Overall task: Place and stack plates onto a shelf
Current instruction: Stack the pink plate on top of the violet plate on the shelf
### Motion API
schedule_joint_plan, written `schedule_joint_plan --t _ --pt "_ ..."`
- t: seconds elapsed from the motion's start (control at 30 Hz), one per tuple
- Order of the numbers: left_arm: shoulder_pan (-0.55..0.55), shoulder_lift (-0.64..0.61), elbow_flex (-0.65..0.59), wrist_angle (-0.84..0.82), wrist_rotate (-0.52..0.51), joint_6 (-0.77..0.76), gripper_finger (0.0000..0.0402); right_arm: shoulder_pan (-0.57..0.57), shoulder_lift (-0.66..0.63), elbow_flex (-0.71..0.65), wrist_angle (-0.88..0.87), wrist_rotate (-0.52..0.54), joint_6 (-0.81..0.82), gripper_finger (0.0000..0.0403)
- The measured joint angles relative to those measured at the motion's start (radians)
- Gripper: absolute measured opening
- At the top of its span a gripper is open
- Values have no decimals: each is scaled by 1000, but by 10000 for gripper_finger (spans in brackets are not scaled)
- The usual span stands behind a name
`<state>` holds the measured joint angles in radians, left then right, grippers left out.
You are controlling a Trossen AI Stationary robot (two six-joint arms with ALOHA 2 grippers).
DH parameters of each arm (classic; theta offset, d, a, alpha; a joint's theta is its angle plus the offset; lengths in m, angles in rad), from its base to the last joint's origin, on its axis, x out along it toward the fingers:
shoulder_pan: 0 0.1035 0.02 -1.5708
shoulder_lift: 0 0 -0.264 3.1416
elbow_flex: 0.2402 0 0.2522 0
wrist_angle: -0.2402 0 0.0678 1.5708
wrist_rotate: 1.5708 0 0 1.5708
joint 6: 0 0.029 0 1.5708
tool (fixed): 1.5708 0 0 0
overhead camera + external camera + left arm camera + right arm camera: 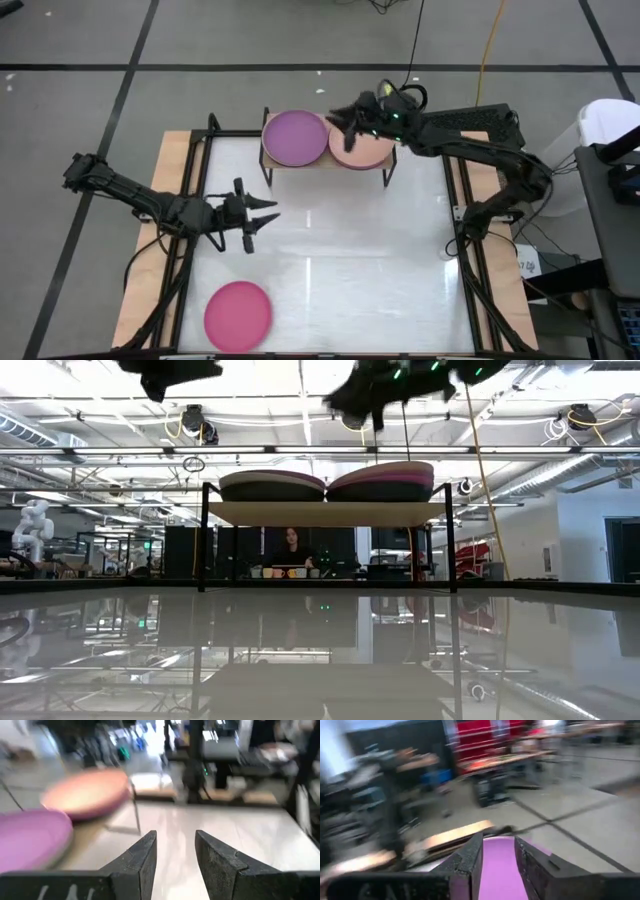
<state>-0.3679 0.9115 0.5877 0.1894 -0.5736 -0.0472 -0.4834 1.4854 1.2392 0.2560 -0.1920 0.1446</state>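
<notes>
Right hand [345, 124]: fingers parted, empty, above round peach plate [362, 150] on low wooden shelf [275, 163]. Left hand [258, 222]: parted, empty, above counter [360, 270]. No legible writing.

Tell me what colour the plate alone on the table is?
Magenta-pink plate, seen best in the high view.

One camera is looking straight down on my table [330, 250]. Another is peering level across it. Both are sharing the shelf [325, 513]. My wrist cameras are looking forward past my own fingers, close.
</notes>
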Motion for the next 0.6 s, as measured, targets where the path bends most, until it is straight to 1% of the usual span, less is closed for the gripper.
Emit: schedule_joint_plan --t 0.07,0.13,0.23,0.33,0.43,0.53,0.6 --pt "-10 6 22 -105 48 -43 138 48 -68 -21 -61 -46 -54 97" --pt "-17 29 65 -224 104 -83 138 106 -140 -64 -105 -40 -115 97" --pt "-21 95 146 -417 177 -142 138 197 -244 -157 -124 16 -178 97" --pt "-20 190 219 -573 264 -179 138 284 -351 -267 -107 86 -189 98" --pt "-20 286 263 -675 398 -194 138 368 -458 -382 -88 152 -175 98" --pt "-24 365 273 -720 545 -201 138 449 -552 -510 -37 221 -149 98" --pt "-32 408 273 -759 606 -208 138 497 -603 -593 26 252 -134 98"
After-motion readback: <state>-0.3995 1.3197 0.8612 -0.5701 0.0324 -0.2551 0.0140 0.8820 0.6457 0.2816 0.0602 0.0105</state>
